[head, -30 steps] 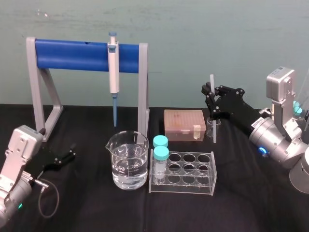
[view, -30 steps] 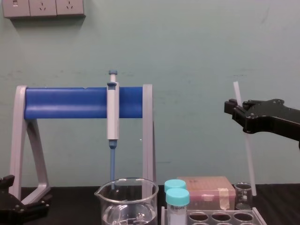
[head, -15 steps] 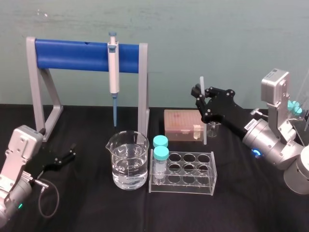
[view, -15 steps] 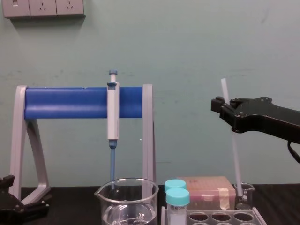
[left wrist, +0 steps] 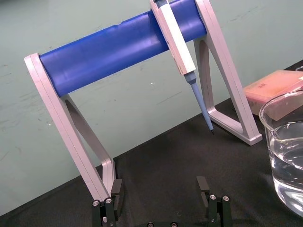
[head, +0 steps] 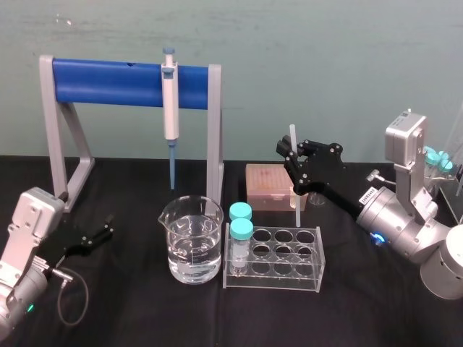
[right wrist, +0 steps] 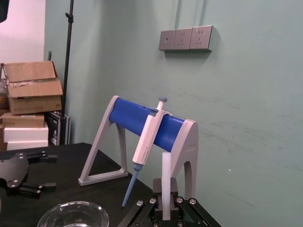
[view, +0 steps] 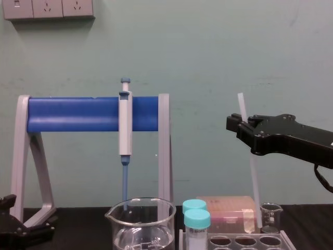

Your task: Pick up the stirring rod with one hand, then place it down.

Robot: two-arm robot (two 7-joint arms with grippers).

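The stirring rod (head: 294,136) is a thin white stick, held almost upright above the table in front of the pink tip box (head: 268,186). My right gripper (head: 294,160) is shut on its upper part, and its lower end hangs near the back edge of the tube rack (head: 275,262). In the chest view the stirring rod (view: 254,182) slants slightly, with the right gripper (view: 243,126) clamped near its top. The right wrist view has the rod (right wrist: 166,176) rising between the fingers. My left gripper (head: 101,233) rests open at the table's left side; its fingers (left wrist: 210,198) stand apart with nothing between them.
A grey stand with a blue bar (head: 108,83) carries a pipette (head: 170,108) at the back. A large beaker of water (head: 192,246) stands left of the rack, which holds two teal-capped tubes (head: 241,230). A small beaker (view: 270,216) stands right of the pink box.
My right gripper has carried the stirring rod leftward, away from the small beaker to a spot in front of the pink box. The left arm has stayed still.
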